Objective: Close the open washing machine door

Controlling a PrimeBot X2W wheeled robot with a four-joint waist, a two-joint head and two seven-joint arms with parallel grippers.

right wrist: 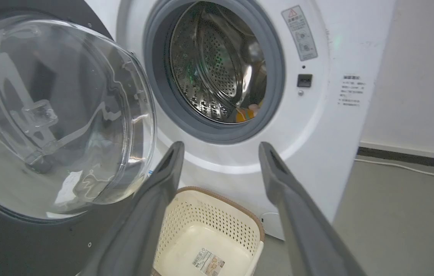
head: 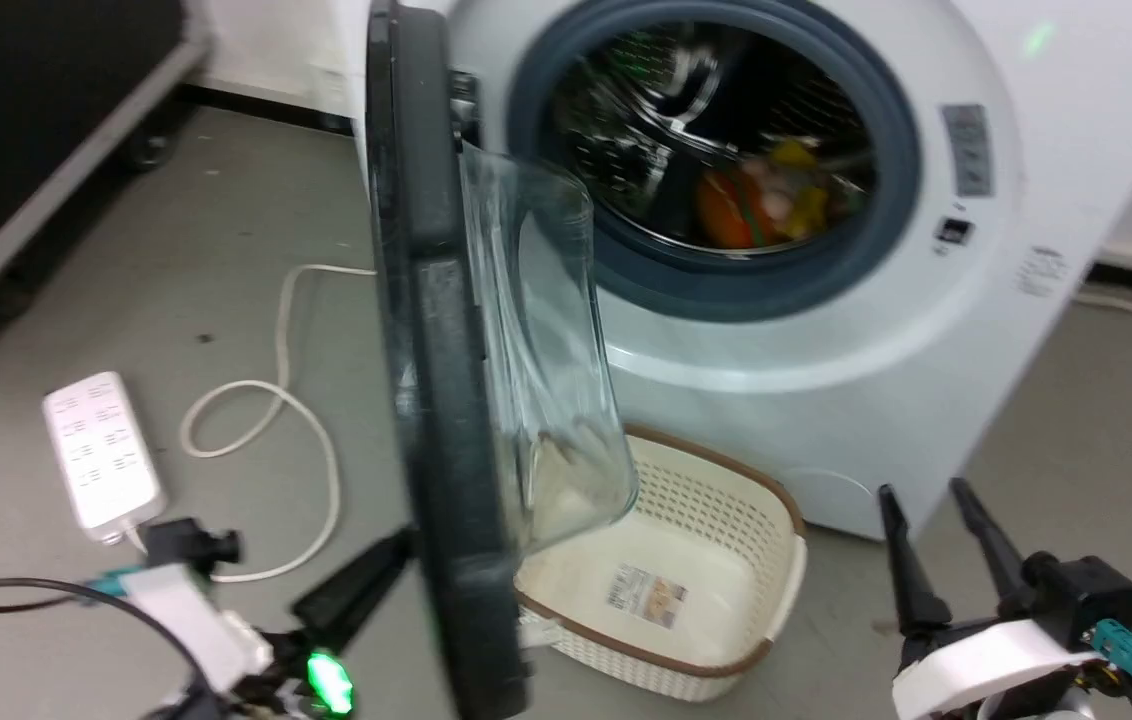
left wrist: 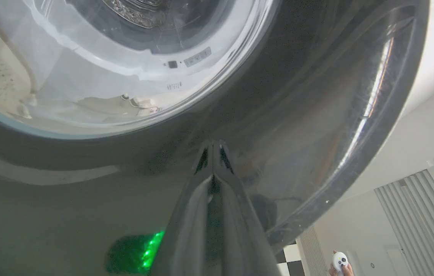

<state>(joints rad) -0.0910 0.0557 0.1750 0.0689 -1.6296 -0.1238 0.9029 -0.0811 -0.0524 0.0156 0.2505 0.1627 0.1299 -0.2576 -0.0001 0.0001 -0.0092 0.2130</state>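
Note:
The washing machine door (head: 431,380) stands open and edge-on in the head view, its clear glass bowl (head: 546,350) bulging toward the white washing machine (head: 826,390). My left gripper (head: 388,560) reaches to the door's outer side. In the left wrist view its fingers (left wrist: 213,145) are shut, with the tips against the glossy black door (left wrist: 297,115). My right gripper (head: 921,490) hangs open and empty at the lower right. In the right wrist view that gripper (right wrist: 221,147) faces the washing machine (right wrist: 316,126) and its steel drum (right wrist: 217,65), with the door (right wrist: 60,115) at the left.
A cream perforated basket (head: 686,590) sits on the floor under the door, before the washer. Coloured laundry (head: 756,200) lies in the drum. A white power strip (head: 101,460) and cable (head: 301,420) lie at the left, near a black wheeled case (head: 26,150). A person's hand (left wrist: 339,264) holds a controller.

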